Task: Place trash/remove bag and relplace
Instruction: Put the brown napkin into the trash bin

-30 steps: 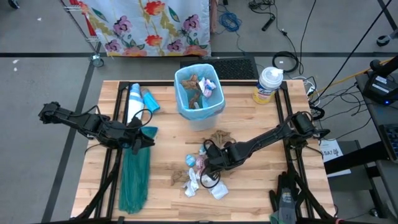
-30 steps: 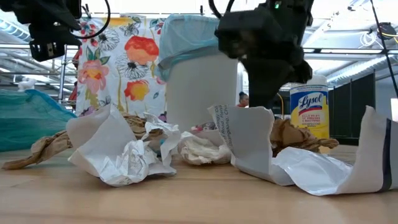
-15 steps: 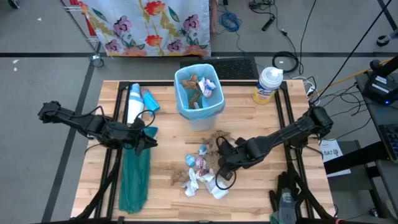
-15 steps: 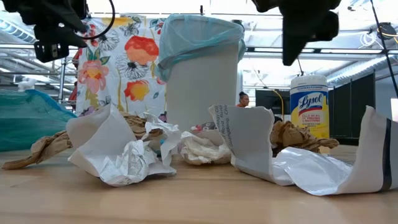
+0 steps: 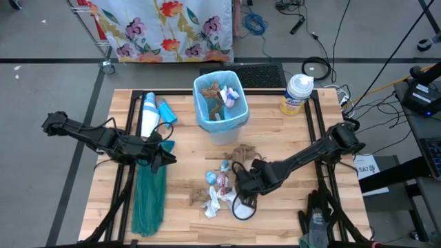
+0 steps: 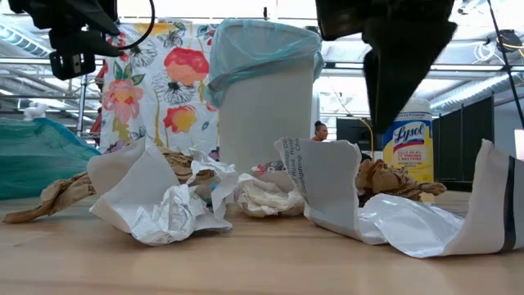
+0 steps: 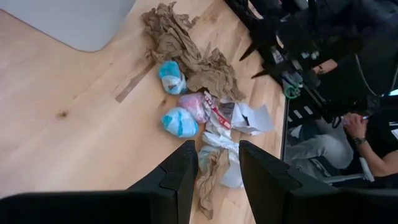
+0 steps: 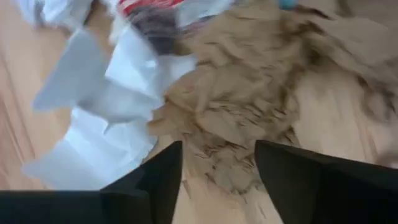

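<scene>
On the table (image 5: 275, 138): one white bin (image 5: 222, 103) lined with one pale blue bag (image 5: 207, 110), one teal-green bag (image 5: 148, 196), one wipes canister (image 5: 296, 95), one white-and-blue bottle (image 5: 147, 114). Among the loose trash (image 5: 222, 184): two small blue wads (image 7: 171, 76), one pink wad (image 7: 194, 106), at least two crumpled brown paper pieces (image 7: 186, 53), several white scraps (image 6: 155, 201) too tangled for an exact count. Two arms, two grippers: left gripper (image 5: 163, 155), right gripper (image 5: 242, 186).
</scene>
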`<state>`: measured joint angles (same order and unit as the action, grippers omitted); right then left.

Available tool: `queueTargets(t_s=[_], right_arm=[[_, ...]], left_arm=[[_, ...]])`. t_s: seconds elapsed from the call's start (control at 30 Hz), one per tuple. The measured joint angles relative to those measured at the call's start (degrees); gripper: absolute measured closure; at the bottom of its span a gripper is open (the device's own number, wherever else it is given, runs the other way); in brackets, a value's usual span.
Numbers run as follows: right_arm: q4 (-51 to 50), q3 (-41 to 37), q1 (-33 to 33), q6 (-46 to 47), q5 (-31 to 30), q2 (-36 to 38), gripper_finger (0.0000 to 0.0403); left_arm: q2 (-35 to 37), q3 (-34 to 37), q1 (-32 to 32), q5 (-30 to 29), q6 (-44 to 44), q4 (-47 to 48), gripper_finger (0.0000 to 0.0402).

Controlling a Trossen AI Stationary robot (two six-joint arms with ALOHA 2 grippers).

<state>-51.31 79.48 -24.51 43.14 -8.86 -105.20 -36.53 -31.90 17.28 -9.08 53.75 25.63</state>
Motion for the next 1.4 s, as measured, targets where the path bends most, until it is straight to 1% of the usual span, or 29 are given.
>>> queueTargets(t_s=[0.1,0.17,0.27,0.33,0.37,0.43,0.47,0.57,0.6,0.63,0.73,0.9,1.03,1.13,1.2,1.4], right_arm=[[1.27,0.0,0.0,-4.75,-0.16,-1.83,0.0182],[1.38,0.0,0.44,-7.49,-0.22,-3.65,0.0172],[2.22,0.0,1.03,-10.95,-0.36,-6.86,0.0168],[2.74,0.0,1.59,-11.23,-0.17,-8.69,0.0177],[3.01,0.0,1.71,-11.28,0.16,-9.32,0.0187],[3.16,0.0,1.78,-11.28,0.56,-10.08,0.0225],[3.0,0.0,1.79,-11.32,1.05,-10.11,0.0253],[2.5,0.0,1.56,-10.75,1.81,-9.22,0.0359],[2.04,0.0,1.51,-9.96,2.07,-8.52,0.038],[1.86,0.0,1.43,-8.75,2.4,-7.59,0.0387],[0.57,0.0,1.26,-5.08,3.23,-4.55,0.0382],[-0.95,0.0,0.77,0.23,3.08,2.42,0.0399],[-1.92,0.0,0.76,4.68,3.03,7.95,0.0398],[-2.91,0.0,0.76,5.68,2.83,11.72,0.0401],[-3.35,0.0,0.76,6.31,1.35,14.12,0.0401],[-2.73,0.0,1.14,6.89,-7.17,21.12,0.0402]], left_arm=[[0.0,0.0,0.0,0.0,0.03,0.01,0.0278],[0.0,0.0,0.0,0.02,0.34,-0.04,0.0278],[0.0,0.0,0.0,0.03,1.33,-0.4,0.0278],[0.0,0.0,0.0,0.04,1.5,-0.44,0.0278],[0.0,0.0,0.08,0.04,1.5,-0.58,0.0278],[0.0,0.0,0.3,0.04,1.48,-1.14,0.0278],[0.0,0.0,0.44,0.03,1.48,-1.26,0.0278],[0.0,0.0,0.5,0.04,1.48,-1.18,0.0278],[0.0,0.0,0.48,0.04,1.48,-1.17,0.0278],[0.0,0.0,0.48,0.04,1.45,-1.17,0.0278],[0.0,0.0,0.48,0.04,1.43,-1.09,0.0278],[0.0,0.0,0.48,0.04,1.14,-0.83,0.0279],[0.0,0.0,0.48,0.04,0.96,-0.87,0.0278],[0.0,0.0,0.48,0.04,0.95,-0.85,0.0278],[0.0,0.0,0.48,0.04,0.93,-0.83,0.0278],[0.0,0.0,0.48,0.04,0.89,-0.72,0.0278]])
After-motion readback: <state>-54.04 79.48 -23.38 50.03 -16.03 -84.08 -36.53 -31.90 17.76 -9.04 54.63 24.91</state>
